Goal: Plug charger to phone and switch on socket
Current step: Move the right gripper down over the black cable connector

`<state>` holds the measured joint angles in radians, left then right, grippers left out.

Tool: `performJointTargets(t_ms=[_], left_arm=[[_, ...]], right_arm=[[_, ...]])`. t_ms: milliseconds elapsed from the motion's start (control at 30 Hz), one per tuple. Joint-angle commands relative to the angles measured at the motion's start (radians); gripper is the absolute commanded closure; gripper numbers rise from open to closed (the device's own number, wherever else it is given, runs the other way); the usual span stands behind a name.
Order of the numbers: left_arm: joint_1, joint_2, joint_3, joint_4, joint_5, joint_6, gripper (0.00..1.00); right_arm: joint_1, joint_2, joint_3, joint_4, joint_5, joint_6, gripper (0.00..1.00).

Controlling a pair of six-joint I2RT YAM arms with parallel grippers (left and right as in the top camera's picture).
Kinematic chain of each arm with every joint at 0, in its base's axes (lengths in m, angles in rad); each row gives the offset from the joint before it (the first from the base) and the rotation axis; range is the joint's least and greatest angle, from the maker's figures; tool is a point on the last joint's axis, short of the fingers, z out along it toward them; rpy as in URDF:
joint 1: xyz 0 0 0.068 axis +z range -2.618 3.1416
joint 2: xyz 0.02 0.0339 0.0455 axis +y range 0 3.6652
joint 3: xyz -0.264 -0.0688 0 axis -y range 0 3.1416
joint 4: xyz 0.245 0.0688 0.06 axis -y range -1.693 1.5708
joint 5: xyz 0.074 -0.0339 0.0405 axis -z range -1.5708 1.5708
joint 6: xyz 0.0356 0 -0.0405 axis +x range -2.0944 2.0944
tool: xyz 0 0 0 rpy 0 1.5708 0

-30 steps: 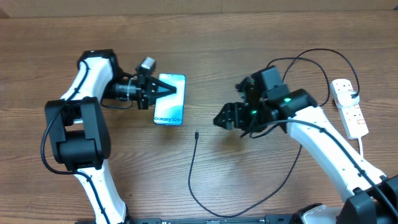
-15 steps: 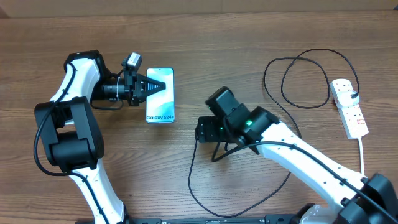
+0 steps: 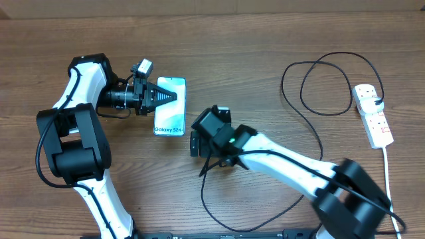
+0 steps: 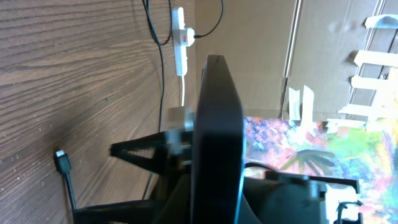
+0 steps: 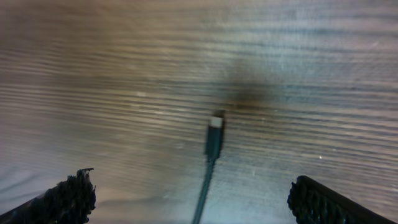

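Right gripper (image 5: 193, 191) has swung left over the charger (image 5: 213, 142) tip lying on the table; jaws spread, empty. Left gripper (image 3: 176, 95) pinches the phone (image 3: 170, 118) nearby. Plug-in pending. Socket (image 3: 373, 116) sits far right, its switch probably still off.

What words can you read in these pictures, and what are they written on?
"Galaxy S24": on the screen of the phone, near its bottom edge.
Red marks on the switches of the power strip: too small to read.
No other writing can be read in any view.
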<state>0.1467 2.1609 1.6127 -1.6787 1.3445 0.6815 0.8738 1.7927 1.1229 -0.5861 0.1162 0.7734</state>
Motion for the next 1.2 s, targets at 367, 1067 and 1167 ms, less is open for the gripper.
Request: performJointTargets(t_ms=[367,1067,1167], left_arm=[[-0.002,-0.023,0.017,0.005,-0.025,0.024,0.96],[0.042,-0.023,0.017,0.041,0.034,0.029,0.96],[0.045,-0.023,0.017,0.041,0.032,0.029,0.96]], right_arm=[[0.004,0.039,-0.006,0.051,0.018,0.046,0.37],[0.000,0.139,-0.006,0.053,0.040,0.095,0.83],[0.002,0.139,-0.006,0.045,0.021,0.095,0.85]])
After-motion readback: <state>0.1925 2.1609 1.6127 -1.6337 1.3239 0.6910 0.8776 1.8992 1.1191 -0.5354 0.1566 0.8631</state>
